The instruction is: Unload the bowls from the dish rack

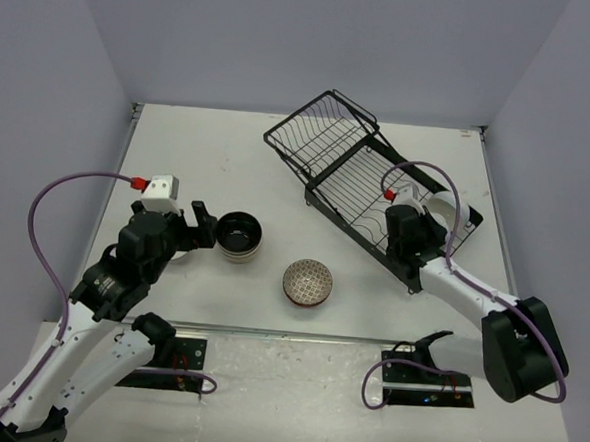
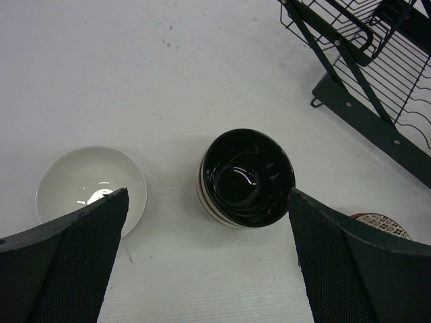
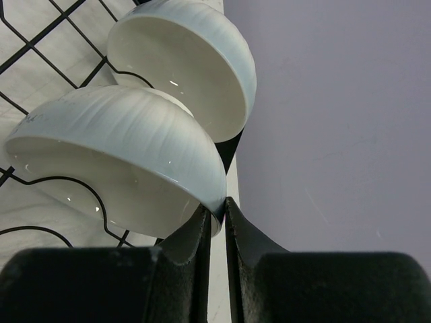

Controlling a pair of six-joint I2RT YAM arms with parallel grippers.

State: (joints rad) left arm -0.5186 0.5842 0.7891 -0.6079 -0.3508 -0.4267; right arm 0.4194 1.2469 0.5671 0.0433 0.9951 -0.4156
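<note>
The black wire dish rack (image 1: 363, 175) lies at the back right. Two plain white bowls stand on edge in it, the near one (image 3: 121, 161) and one behind it (image 3: 182, 64). My right gripper (image 3: 217, 205) is shut on the near white bowl's rim; in the top view it (image 1: 427, 224) is at the rack's right end. On the table stand a tan bowl with black inside (image 2: 248, 176), a white bowl (image 2: 91, 188) and a brown patterned bowl (image 1: 307, 282). My left gripper (image 2: 209, 202) is open and empty above the table, just short of the tan bowl (image 1: 240, 236).
The rack's hinged basket section (image 1: 320, 132) tilts up at the back. The rack's dark base and wires (image 2: 377, 81) lie right of the tan bowl. Grey walls close the table on three sides.
</note>
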